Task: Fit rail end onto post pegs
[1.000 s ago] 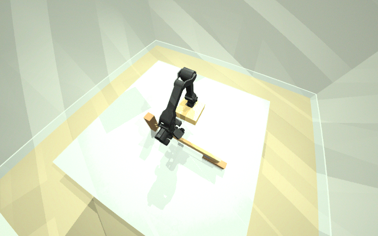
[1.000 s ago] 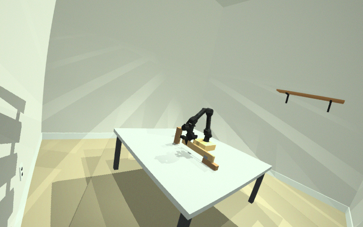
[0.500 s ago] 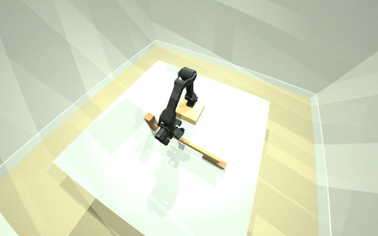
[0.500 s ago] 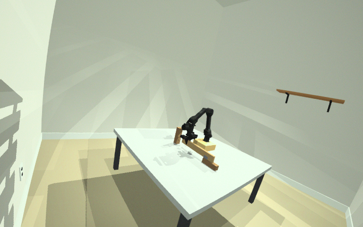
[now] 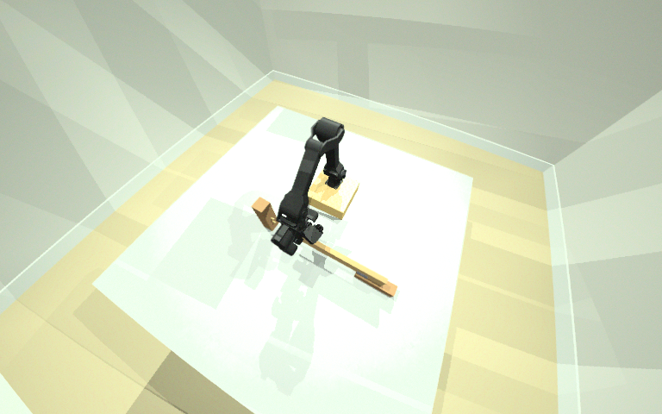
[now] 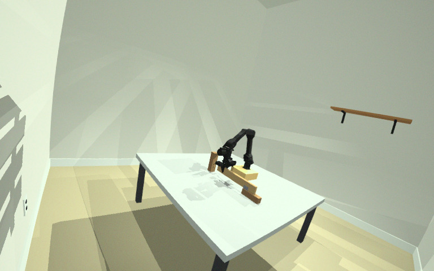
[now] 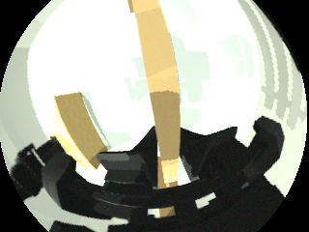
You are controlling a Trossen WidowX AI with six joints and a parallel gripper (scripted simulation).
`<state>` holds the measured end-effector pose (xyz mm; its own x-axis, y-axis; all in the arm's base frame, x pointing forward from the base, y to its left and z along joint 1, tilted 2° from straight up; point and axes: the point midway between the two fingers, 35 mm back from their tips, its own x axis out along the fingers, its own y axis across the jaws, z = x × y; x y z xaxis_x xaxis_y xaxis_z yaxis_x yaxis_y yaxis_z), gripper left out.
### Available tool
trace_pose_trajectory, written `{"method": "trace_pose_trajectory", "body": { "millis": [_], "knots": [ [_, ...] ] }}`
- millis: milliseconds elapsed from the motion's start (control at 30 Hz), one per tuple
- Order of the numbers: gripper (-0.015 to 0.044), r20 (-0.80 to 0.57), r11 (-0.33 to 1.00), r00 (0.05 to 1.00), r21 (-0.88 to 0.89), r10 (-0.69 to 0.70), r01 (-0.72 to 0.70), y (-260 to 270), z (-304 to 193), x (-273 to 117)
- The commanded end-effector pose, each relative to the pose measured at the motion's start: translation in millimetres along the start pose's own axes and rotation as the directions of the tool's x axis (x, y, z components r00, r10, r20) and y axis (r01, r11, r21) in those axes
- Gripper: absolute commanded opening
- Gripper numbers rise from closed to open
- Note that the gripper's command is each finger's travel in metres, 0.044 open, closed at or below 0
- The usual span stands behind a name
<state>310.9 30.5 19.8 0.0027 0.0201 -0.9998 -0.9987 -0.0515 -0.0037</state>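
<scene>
The long wooden rail (image 5: pixel 341 256) (image 6: pixel 237 178) (image 7: pixel 161 63) has its far end in the grey bracket (image 5: pixel 361 275) (image 6: pixel 245 187) on the low footboard block (image 5: pixel 391 289) (image 6: pixel 258 199). My gripper (image 5: pixel 306 239) (image 6: pixel 224 167) (image 7: pixel 168 131) is shut on the rail close to its near end. The rail is off the table there; I cannot tell if it is exactly level. The short post (image 5: pixel 263 212) (image 6: pixel 212 161) stands just beyond the near end. Part of a peg (image 5: pixel 273 221) shows between post and gripper. The gripper hides the rail's end and its holes.
The arm's wooden base block (image 5: pixel 327 202) (image 6: pixel 244 173) (image 7: pixel 79 121) stands beside the rail, on the arm's side. The white table (image 5: pixel 195 292) (image 6: pixel 224 230) carries everything. A wall shelf (image 6: pixel 370 114) hangs far off to the right in the exterior view.
</scene>
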Motion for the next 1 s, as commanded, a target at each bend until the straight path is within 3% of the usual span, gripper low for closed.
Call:
{"method": "trace_pose_trajectory", "body": {
  "millis": [0, 967],
  "knots": [
    [0.0000, 0.002, 1.000, 1.000, 0.004, -0.003, 0.003, 0.4, 0.3, -1.6],
    [0.0000, 0.002, 1.000, 1.000, 0.004, -0.003, 0.003, 2.3, 0.3, -1.2]
  ]
}}
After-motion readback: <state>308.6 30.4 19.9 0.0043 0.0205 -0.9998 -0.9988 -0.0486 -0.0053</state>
